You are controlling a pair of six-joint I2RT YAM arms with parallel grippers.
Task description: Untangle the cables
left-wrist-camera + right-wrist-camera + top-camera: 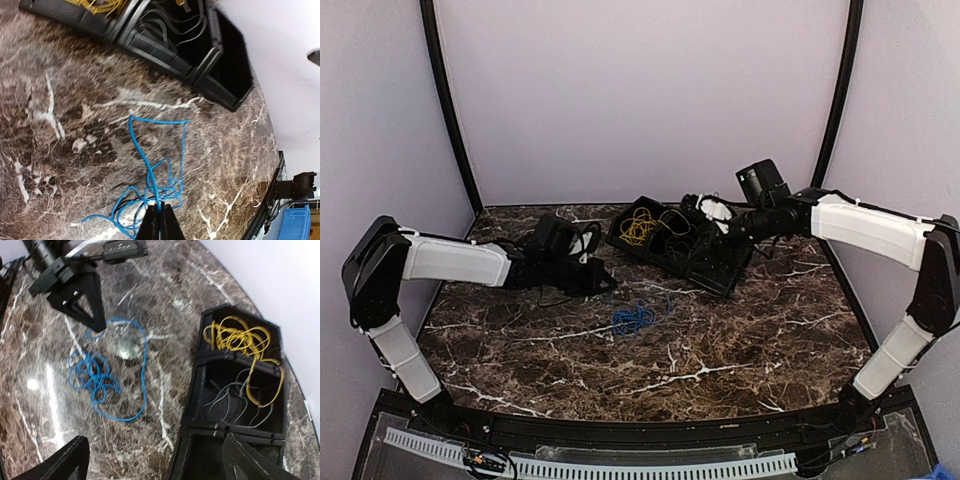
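Note:
The blue cable [635,318] lies in a loose tangle on the marble table, with a long loop trailing off toward the left arm. My left gripper [160,214] is shut on one strand of the blue cable [150,165]; in the right wrist view its tips [99,325] pinch the far end of that loop [95,375]. The yellow cable [640,228] sits coiled in the end compartment of a black tray [725,283], one yellow strand [240,337] hanging into the adjoining compartment. My right gripper [160,467] hovers open above the tray's edge, holding nothing.
The black tray [197,390] has several compartments. Thin grey wires [235,402] lie in the middle one. It stands at the back of the table, right of centre. Walls close in the back and both sides. A blue bin [295,225] sits beyond the table's edge.

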